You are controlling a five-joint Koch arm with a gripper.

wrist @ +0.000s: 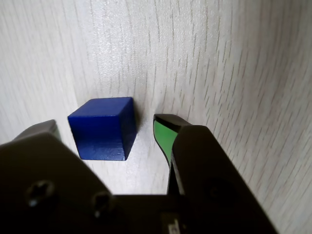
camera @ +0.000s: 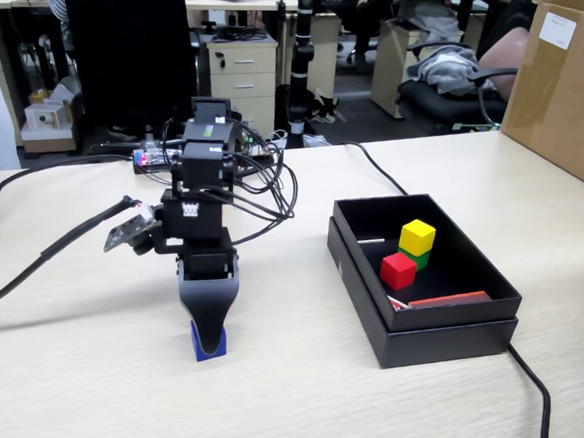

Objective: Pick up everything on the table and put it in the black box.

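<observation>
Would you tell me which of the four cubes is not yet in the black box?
The blue cube, on the table between the open gripper jaws; yellow, green and red already lie inside.

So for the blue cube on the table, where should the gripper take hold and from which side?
Best from straight above, pinching two opposite vertical faces of the blue cube. It sits flat on the table with nothing beside it, so its sides are free. In the wrist view the open gripper already straddles it, one finger to its right with a gap; closing there should likely hold.
</observation>
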